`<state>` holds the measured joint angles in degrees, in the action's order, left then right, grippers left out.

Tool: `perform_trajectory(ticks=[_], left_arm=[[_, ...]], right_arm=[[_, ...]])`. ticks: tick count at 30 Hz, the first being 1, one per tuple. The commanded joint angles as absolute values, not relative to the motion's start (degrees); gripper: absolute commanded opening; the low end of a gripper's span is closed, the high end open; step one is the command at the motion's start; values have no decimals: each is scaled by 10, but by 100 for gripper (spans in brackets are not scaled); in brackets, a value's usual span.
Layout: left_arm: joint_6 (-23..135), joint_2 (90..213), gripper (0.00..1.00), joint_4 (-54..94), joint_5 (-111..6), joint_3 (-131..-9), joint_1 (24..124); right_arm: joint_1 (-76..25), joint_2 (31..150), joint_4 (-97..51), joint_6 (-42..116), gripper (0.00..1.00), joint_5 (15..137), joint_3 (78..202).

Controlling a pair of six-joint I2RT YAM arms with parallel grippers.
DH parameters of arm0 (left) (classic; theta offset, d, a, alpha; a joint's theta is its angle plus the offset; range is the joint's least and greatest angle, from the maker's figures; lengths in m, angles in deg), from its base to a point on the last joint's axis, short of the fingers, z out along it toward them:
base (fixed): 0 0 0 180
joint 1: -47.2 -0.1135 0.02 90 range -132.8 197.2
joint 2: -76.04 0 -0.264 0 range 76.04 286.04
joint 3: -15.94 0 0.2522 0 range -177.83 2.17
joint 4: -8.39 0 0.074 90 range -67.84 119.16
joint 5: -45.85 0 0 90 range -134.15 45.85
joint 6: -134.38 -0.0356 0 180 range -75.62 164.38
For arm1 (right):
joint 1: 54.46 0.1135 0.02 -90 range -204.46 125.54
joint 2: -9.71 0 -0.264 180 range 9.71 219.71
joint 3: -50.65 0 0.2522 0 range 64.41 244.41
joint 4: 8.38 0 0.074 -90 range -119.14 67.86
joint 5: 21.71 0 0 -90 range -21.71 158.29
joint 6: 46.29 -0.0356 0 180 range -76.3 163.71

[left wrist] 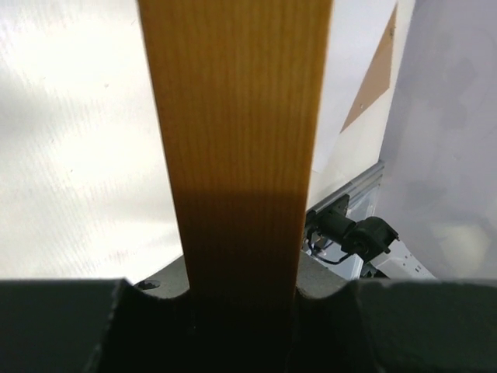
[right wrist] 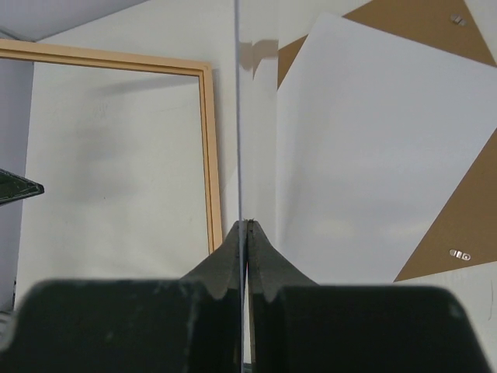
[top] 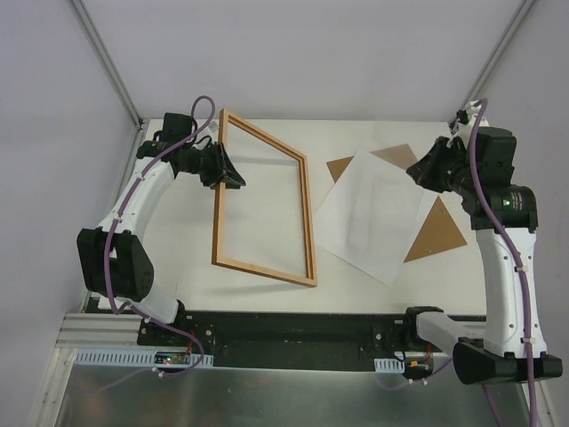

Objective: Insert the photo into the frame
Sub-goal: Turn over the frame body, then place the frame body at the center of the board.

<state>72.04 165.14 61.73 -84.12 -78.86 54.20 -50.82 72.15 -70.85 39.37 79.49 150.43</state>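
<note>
From above: clamping the left gripper (top: 228,171) narrowly onto the left rail of the frame (top: 267,272), near its middle. Holding that side up off the table (top: 356,289), going by the skewed outline, with the right rail sitting low. Holding the right gripper (top: 416,173) pressed fully together at the far edge of the photo (top: 373,213). Showing the photo white side up, to the right of the frame and apart from it, lying askew across the brown backing board (top: 440,233).

From the left wrist: squeezing the orange-brown rail between both fingers, with the wood running straight up the middle of the view. Catching a slice of the board and the white sheet at the upper right.

From the right wrist: pinching a clear pane (right wrist: 237,116) between fully closed fingertips, seen edge-on as a thin line rising straight from the tips. Looking past it at a pale wooden rail of the frame on the left. Looking also at the photo on the right, covering most of the board, with two small metal tabs (right wrist: 460,254) showing on the bare brown corners.
</note>
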Motion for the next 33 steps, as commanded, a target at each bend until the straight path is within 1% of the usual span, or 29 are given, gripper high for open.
perform_trajectory(ticks=[1,5,10,16,20,24,30,33], left_arm=[[749,1622,0,504,-937,-799,535],[808,1635,0,416,-971,-772,535],[897,1662,0,254,-1012,-717,539],[923,1731,0,182,-1040,-722,557],[949,1782,0,123,-1063,-716,570],[1011,1822,0,16,-1080,-685,579],[1011,1871,0,-7,-1095,-683,590],[993,1884,0,25,-1102,-691,588]], right_arm=[[-505,718,-721,411,1,763,1557],[-504,723,-734,413,1,757,1574],[-505,731,-754,418,1,732,1604],[-505,740,-795,432,1,667,1657],[-505,744,-801,434,1,664,1668],[-505,745,-802,433,1,659,1665],[-503,748,-800,434,1,664,1660],[-504,748,-796,434,1,664,1655]])
